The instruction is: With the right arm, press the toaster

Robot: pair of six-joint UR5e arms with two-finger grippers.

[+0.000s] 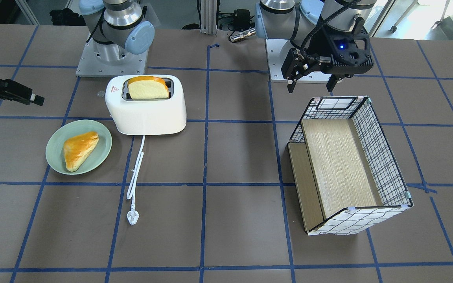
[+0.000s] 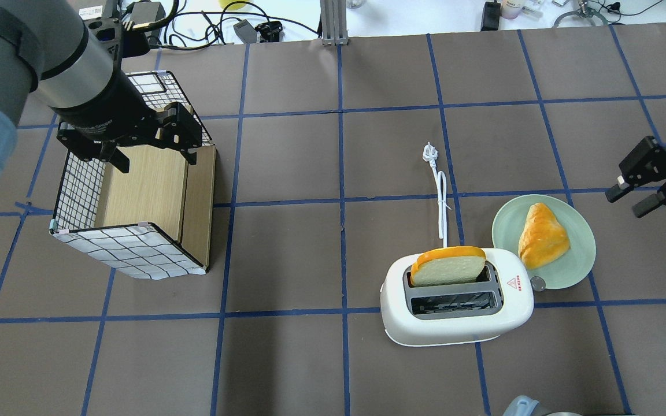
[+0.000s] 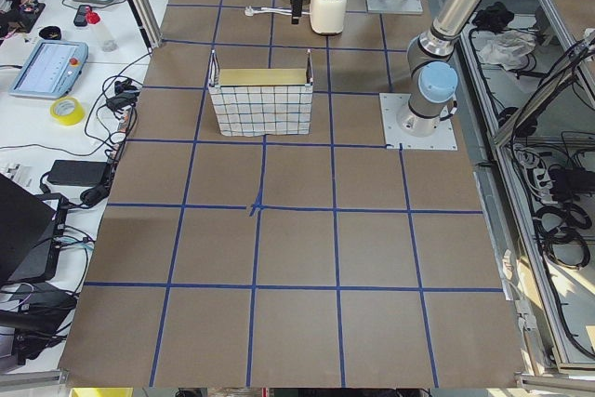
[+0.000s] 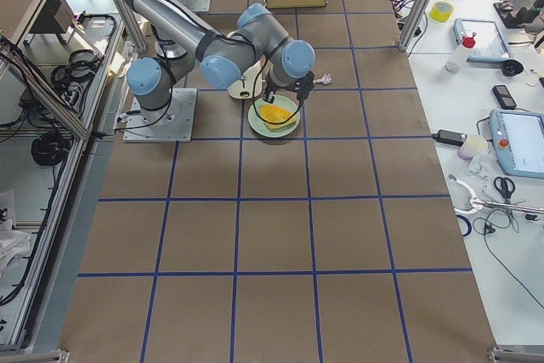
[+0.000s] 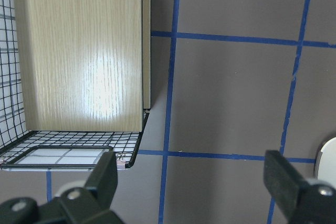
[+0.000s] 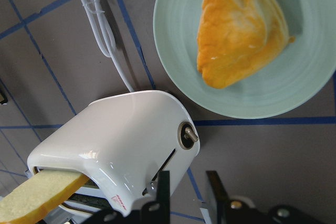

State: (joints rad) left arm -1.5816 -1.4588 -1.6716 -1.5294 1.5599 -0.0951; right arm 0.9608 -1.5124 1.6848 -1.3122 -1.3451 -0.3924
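Note:
The white toaster (image 2: 454,323) stands on the table with a bread slice (image 2: 447,267) upright in its far slot and a red triangle sticker (image 2: 513,283) on top. It also shows in the front view (image 1: 148,112). My right gripper (image 2: 626,202) hovers off to the toaster's right, beyond the green plate (image 2: 576,231), clear of the toaster. Its jaws stand a narrow gap apart and hold nothing. In the right wrist view the toaster's end (image 6: 126,135), with its knob (image 6: 188,132) and lever slot, lies just ahead of the fingertips (image 6: 164,187). My left gripper (image 2: 156,163) is wide open and empty over the wire basket (image 2: 130,248).
A pastry (image 2: 543,234) lies on the green plate. The toaster's white cord runs away from it to a loose plug (image 2: 429,152). The wire basket with a wooden insert (image 1: 380,157) stands on my left side. Blue tape lines grid the brown table.

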